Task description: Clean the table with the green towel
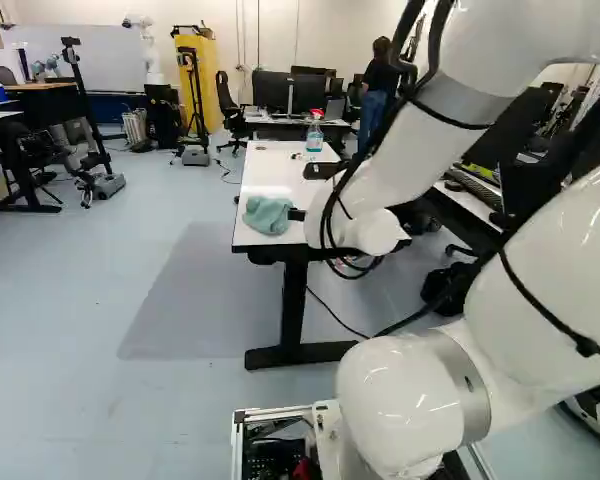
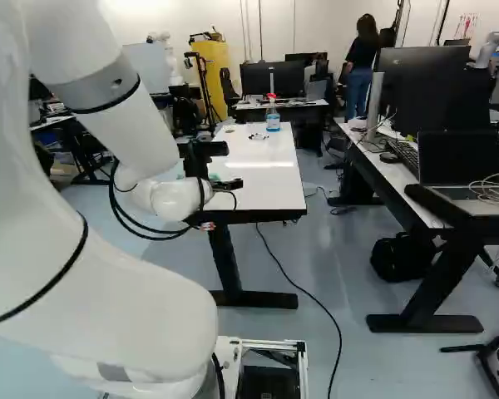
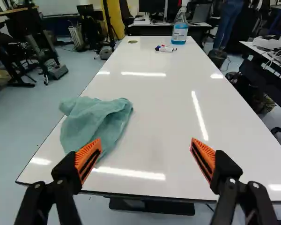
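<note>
My gripper [image 2: 224, 168] is over the near part of the white table [image 2: 263, 193] in the right base view. In the wrist view the gripper [image 3: 146, 146] stands wide open, with only bare tabletop between its orange pads. The green towel [image 3: 96, 123] lies crumpled at the table's left edge, just ahead of the left finger, whose tip overlaps its near side in this view. Whether they touch, I cannot tell. The left base view shows the towel [image 1: 267, 214] at the near left corner, lying on the tabletop.
At the table's far end stand a spray bottle [image 3: 180, 27] with blue liquid and some markers [image 3: 166, 48]. A second desk [image 2: 399, 174] with monitors and a laptop runs along the right. A black bag [image 2: 401, 259] lies under it, and a cable crosses the floor.
</note>
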